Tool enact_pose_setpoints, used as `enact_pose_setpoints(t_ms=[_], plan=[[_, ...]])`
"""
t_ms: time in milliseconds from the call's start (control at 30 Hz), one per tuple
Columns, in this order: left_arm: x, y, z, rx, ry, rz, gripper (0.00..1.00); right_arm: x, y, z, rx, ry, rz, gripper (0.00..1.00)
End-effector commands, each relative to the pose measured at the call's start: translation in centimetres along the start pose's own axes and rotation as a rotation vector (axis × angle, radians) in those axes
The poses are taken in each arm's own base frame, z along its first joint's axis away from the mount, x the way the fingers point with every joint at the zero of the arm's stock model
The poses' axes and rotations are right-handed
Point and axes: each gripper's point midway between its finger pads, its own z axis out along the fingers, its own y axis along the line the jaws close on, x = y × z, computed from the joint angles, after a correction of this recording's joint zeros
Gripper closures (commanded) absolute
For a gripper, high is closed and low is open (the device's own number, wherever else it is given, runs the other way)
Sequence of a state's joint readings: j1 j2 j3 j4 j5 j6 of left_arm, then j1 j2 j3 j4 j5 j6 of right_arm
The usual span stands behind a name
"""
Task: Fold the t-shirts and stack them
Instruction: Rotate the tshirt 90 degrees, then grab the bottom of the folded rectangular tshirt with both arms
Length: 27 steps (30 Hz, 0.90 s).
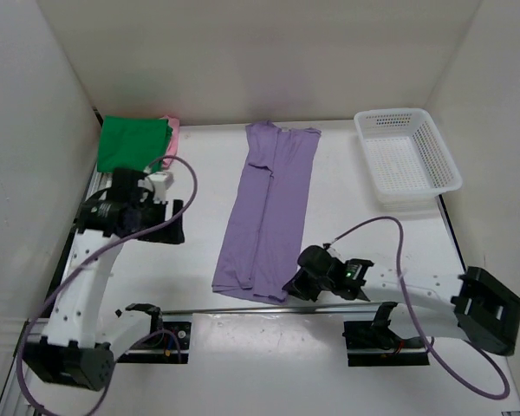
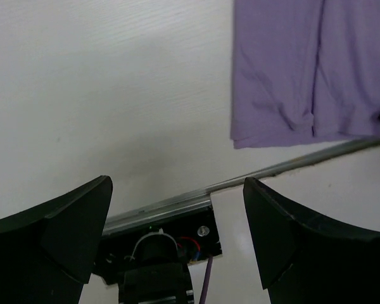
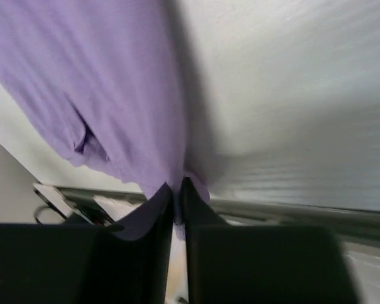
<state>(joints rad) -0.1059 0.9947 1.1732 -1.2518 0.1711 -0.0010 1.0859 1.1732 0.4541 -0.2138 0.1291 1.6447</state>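
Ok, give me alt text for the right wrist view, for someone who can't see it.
The right gripper is pinched shut on a corner of a light purple t-shirt, whose cloth spreads away up and left over the white table. A metal rail crosses the frame beside the fingertips.

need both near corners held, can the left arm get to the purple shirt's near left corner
Probably yes. The left gripper is open, and only bare table lies between it and that corner of the purple shirt. The right gripper pinches the other near corner, clear of the path.
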Motion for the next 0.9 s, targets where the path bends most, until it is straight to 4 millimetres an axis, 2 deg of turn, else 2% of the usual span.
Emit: enact_pose_setpoints(t_ms=[0,33,67,100,133,167,200,233,300,333,367,433,467,500,533,667,733,867], plan=[[-1.3,-4.4,1.5,0.107,0.035,0.177,0.06,-1.7,-0.9,-1.8,-0.003,-0.05,-0.142,0.65],[-1.1,-5.4,2.4,0.12,0.055,0.23,0.06,-2.4,-0.8,-2.5,0.016,-0.078,-0.161,0.6],[-1.0,-7.8,3.9,0.154,0.062,0.327,0.06,-2.8,-0.5,-3.0,0.011,-0.098,-0.192,0.52],[0.2,-8.6,5.4,0.172,0.092,0.364,0.07,-3.2,-0.3,-3.5,0.002,-0.105,-0.237,0.49],[0.3,-9.1,6.6,0.176,0.079,0.387,0.07,-3.4,-0.2,-3.7,0.005,-0.114,-0.265,0.48],[0.1,-9.1,7.7,0.172,0.042,0.388,0.07,-3.4,0.4,-4.1,-0.017,-0.117,-0.286,0.48],[0.7,-9.0,10.0,0.177,0.017,0.389,0.07,-3.1,0.3,-4.2,-0.019,-0.089,-0.311,0.48],[1.1,-8.9,10.7,0.178,0.013,0.389,0.08,-2.8,0.3,-4.2,-0.021,-0.077,-0.312,0.47],[3.3,-9.4,12.6,0.244,0.124,0.362,0.11,-2.2,1.0,-3.9,-0.058,-0.049,-0.3,0.47],[5.2,-9.3,13.0,0.266,0.209,0.353,0.13,-1.9,1.1,-3.8,-0.071,-0.033,-0.279,0.47],[6.6,-9.4,14.0,0.259,0.302,0.359,0.19,-1.7,1.2,-3.2,-0.074,-0.02,-0.268,0.47],[7.3,-9.7,14.7,0.268,0.352,0.36,0.19,-1.6,-0.2,-2.5,-0.03,-0.015,-0.238,0.47],[8.3,-10.0,15.4,0.292,0.411,0.347,0.19,-1.8,-0.8,-2.1,-0.009,-0.025,-0.229,0.47],[8.6,-10.4,15.7,0.313,0.437,0.339,0.19,-1.8,-0.4,-2.1,-0.023,-0.026,-0.228,0.47],[8.7,-10.7,15.9,0.33,0.458,0.332,0.19,-1.7,-1.0,-1.8,-0.012,-0.007,-0.244,0.45],[10.5,-10.4,16.8,0.331,0.54,0.313,0.2,-1.1,-1.7,-1.1,0.02,0.043,-0.272,0.45],[10.8,-10.6,16.8,0.346,0.543,0.309,0.22,-0.3,-1.0,-0.9,-0.01,0.084,-0.272,0.45],[11.8,-11.3,16.9,0.396,0.595,0.283,0.38,0.9,-2.1,0.1,-0.01,0.151,-0.25,0.45]])
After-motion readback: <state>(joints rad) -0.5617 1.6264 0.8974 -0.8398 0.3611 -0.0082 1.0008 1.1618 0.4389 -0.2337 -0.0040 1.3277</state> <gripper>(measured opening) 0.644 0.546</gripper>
